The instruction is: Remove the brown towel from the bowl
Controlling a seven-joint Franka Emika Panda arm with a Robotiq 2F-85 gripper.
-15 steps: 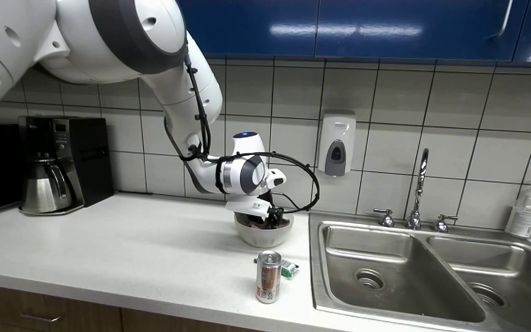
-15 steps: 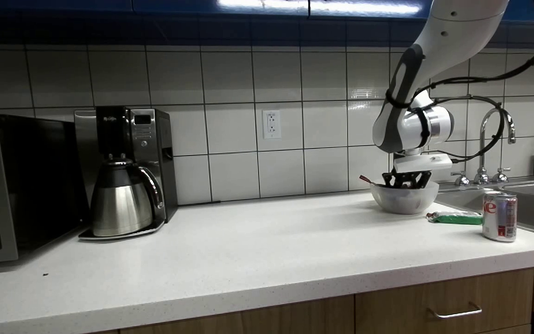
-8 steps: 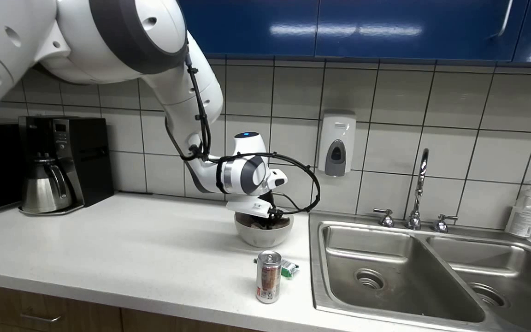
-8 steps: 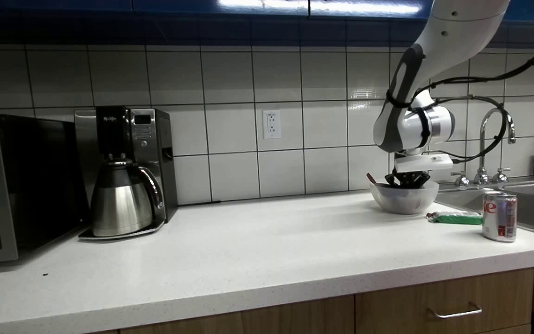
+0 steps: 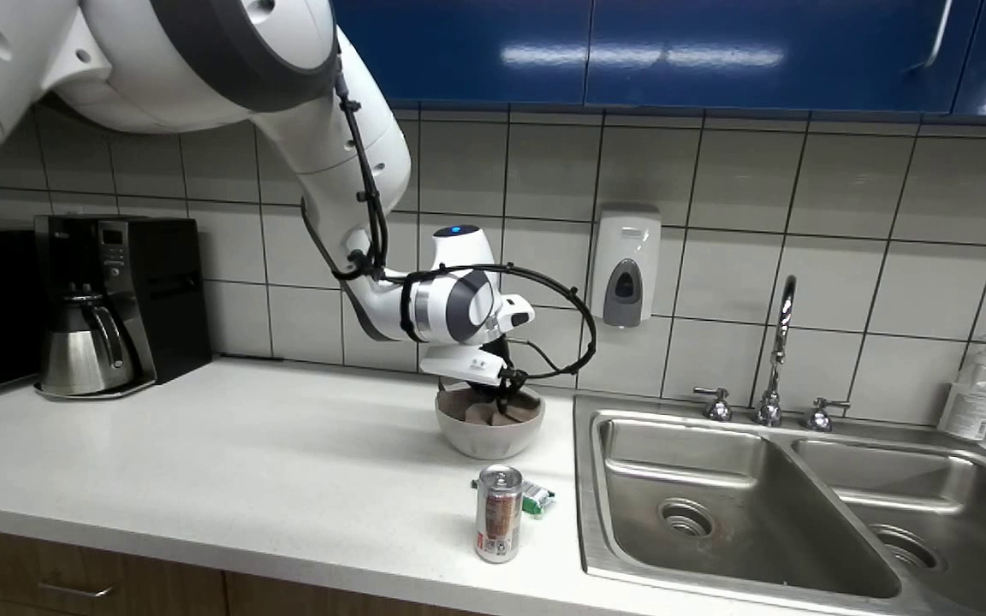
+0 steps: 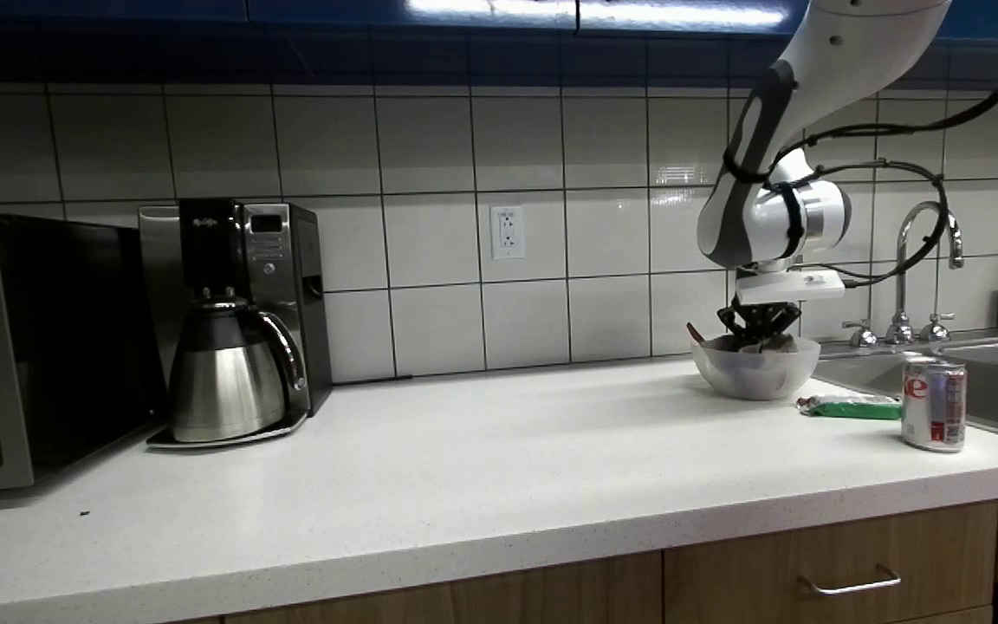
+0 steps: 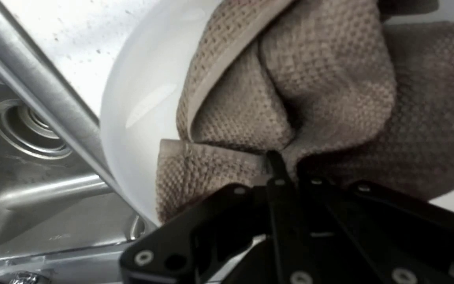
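The gripper (image 7: pixel 288 167) points downward and is closed, pinching a fold of the brown towel (image 7: pixel 329 71). The towel lies in the bowl (image 5: pixel 486 443), which stands near the rear edge of the countertop (image 6: pixel 464 468), beside the sink (image 5: pixel 593 513). The can (image 5: pixel 500 513) stands upright near the front edge; the green-and-white packet (image 6: pixel 854 408) lies between can and bowl.

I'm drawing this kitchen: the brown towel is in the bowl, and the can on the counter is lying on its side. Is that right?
Not quite: the can on the counter stands upright, as both exterior views show. The brown towel is in the bowl.
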